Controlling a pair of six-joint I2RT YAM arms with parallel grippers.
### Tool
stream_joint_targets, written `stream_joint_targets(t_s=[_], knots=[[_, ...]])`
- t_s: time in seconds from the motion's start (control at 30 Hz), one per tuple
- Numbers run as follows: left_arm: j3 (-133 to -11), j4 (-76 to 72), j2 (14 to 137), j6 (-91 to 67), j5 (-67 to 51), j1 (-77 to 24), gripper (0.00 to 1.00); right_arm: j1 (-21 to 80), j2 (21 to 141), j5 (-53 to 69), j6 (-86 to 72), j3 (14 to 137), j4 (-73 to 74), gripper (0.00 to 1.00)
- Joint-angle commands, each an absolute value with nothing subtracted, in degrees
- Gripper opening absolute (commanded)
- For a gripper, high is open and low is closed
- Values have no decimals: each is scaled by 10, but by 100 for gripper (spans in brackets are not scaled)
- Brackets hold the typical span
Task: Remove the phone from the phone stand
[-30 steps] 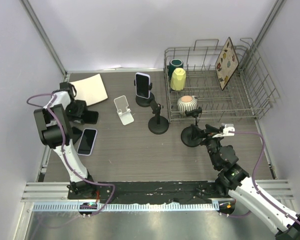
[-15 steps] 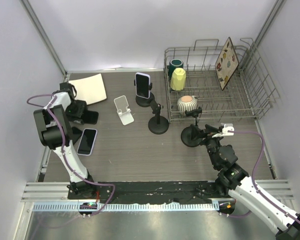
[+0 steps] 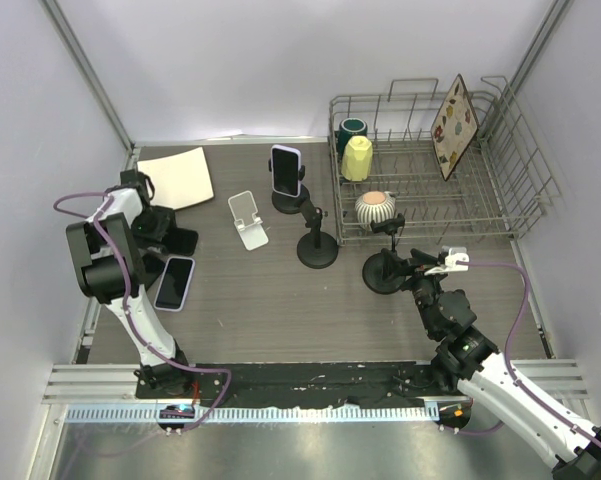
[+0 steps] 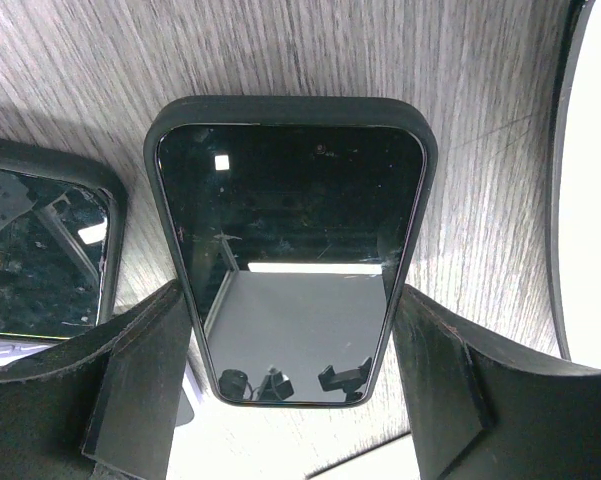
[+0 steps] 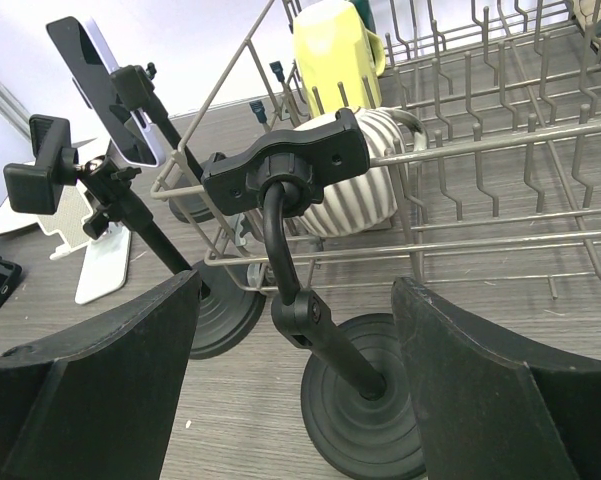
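Table [image 3: 270, 300]: grey wood-grain, lit from above.
Phone [image 3: 286, 170]: upright in black stand [image 3: 283, 203], 12 o'clock of centre; pale case, dark screen, long axis near vertical.
Left gripper [image 4: 292, 320]: jaws closed on tilted black phone [image 4: 290, 230] at 9 o'clock; target off at 2 o'clock.
Right gripper [image 5: 295, 290]: jaws spread, empty, facing bare clamp mount [image 5: 285, 170]; target at 11 o'clock.
Nearer arm: left, narrowly, by judgement.
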State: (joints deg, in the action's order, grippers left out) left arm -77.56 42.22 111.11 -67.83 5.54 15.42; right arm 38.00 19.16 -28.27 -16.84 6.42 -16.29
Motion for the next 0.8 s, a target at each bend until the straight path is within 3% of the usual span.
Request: stream_joint_targets(t_s=[0.0,0.3,0.47,0.77], knots=[[-773,422,1090,-669,62,156,75,378,192,-279,-167,82,-191,82],[-762,414,1066,-671,61,156,100,378,195,-279,-167,81,-192,82],[-746,397,1022,-676,53,151,100,378,191,-280,-166,80,-191,82],[-764,379,901,-608,195,81,100,378,185,-283,-165,80,-189,82]])
